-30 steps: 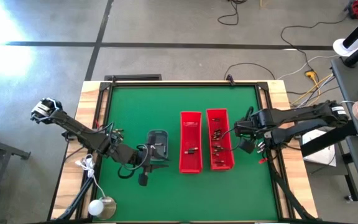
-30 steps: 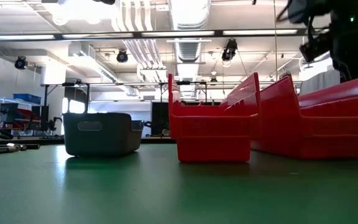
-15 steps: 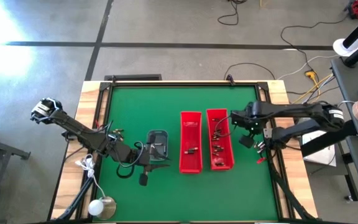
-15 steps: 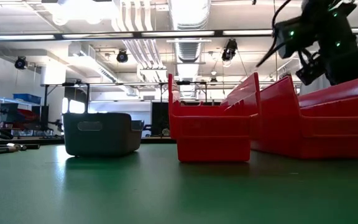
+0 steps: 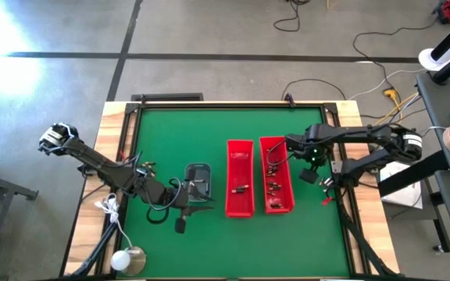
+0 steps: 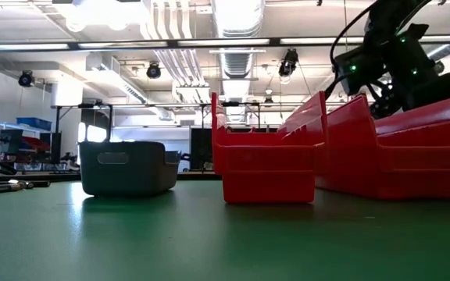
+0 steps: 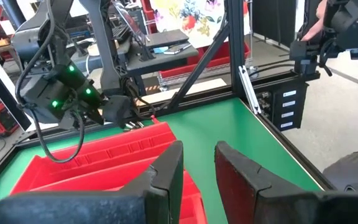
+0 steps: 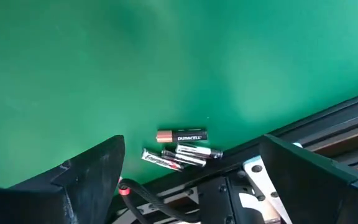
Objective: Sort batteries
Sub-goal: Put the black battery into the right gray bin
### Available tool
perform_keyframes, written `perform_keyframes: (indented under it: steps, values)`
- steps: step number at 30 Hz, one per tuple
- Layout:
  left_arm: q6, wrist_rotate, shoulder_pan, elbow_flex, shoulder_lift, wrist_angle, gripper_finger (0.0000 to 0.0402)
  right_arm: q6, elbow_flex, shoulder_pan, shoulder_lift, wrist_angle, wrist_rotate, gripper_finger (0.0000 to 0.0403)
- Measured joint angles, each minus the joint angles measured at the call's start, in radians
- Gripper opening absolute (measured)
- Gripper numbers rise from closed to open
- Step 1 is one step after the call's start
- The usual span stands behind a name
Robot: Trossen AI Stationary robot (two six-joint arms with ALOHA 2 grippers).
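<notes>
Right gripper [image 5: 276, 156] now over mat

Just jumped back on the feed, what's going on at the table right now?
It's mid battery sort. The right gripper is open and empty over the mat beside the right red bin, which holds most of the batteries. The left red bin has a couple of batteries. A few loose batteries lie on the green mat near its edge. The left gripper waits by the grey tray, with nothing between its fingers.
</notes>
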Motion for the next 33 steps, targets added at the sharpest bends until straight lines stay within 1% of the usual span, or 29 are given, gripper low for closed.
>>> perform_keyframes:
  steps: [3,6,8,10,15,24,27,33]
  values:
    - [0.002,0.000,0.000,0.000,0.000,-0.006,0.0073,-0.005,-0.017,0.001,0.007,-0.001,0.001,0.0366]
    - [0.012,0.000,0.000,0.000,0.000,-0.005,0.0073,-0.018,-0.063,0.001,0.044,0.005,0.003,0.0366]
    - [0.020,0.000,0.000,0.000,0.000,-0.006,0.0073,-0.033,-0.090,0.001,0.073,0.049,0.000,0.0366]
    - [0.020,0.000,0.000,0.000,0.000,-0.007,0.0073,-0.038,-0.104,0.001,0.116,0.080,-0.026,0.0366]
    - [0.021,0.000,0.000,0.000,0.000,-0.010,0.0073,-0.039,-0.097,0.001,0.188,0.109,-0.041,0.0366]
    - [0.022,0.000,0.000,-0.001,0.000,-0.013,0.0073,-0.066,-0.102,0.002,0.283,0.095,-0.076,0.0366]
    - [0.022,0.000,0.000,-0.002,0.000,-0.013,0.0073,-0.068,-0.095,0.006,0.275,0.096,-0.076,0.0366]
    - [0.022,0.000,0.000,-0.003,0.000,-0.012,0.0073,-0.069,-0.079,0.008,0.201,0.099,-0.068,0.0366]
